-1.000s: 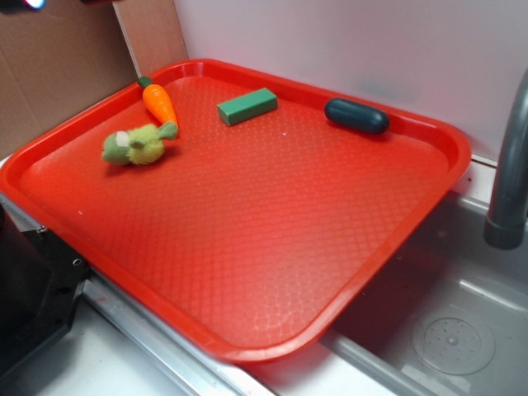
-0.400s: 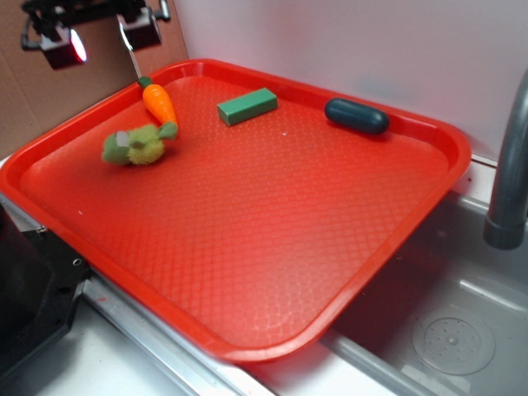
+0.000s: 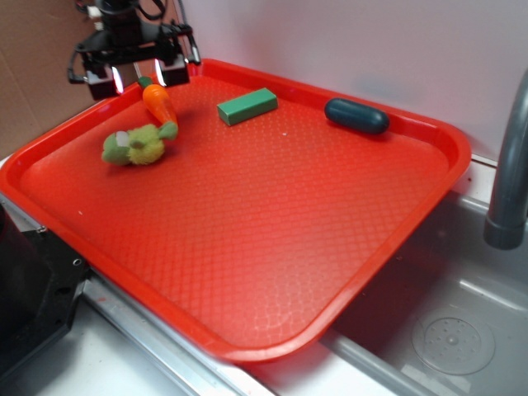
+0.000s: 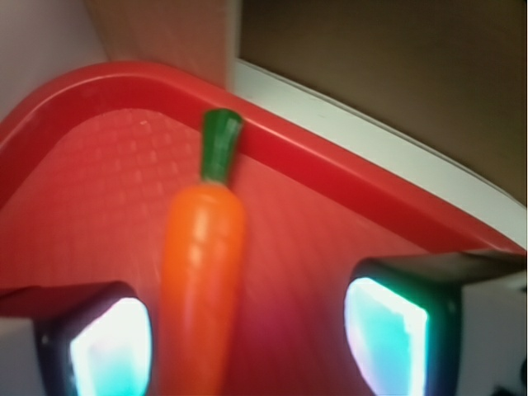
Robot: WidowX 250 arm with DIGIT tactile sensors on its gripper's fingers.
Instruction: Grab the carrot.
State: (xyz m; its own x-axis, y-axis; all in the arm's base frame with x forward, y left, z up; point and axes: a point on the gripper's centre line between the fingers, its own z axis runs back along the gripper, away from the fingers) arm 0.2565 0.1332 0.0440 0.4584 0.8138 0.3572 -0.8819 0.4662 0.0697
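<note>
Lower now than a moment ago, the gripper (image 3: 138, 77) hangs wide open over the carrot (image 3: 159, 102), holding nothing; carrot lies in the tray's (image 3: 429, 190) far-left corner, touching the plush (image 3: 136, 145).

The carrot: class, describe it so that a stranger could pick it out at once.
Find the red tray and go to its far left corner, under the gripper. The carrot lies there beside a fuzzy yellow-green plush toy. It alone is smooth and orange, with a dark green stem.
</note>
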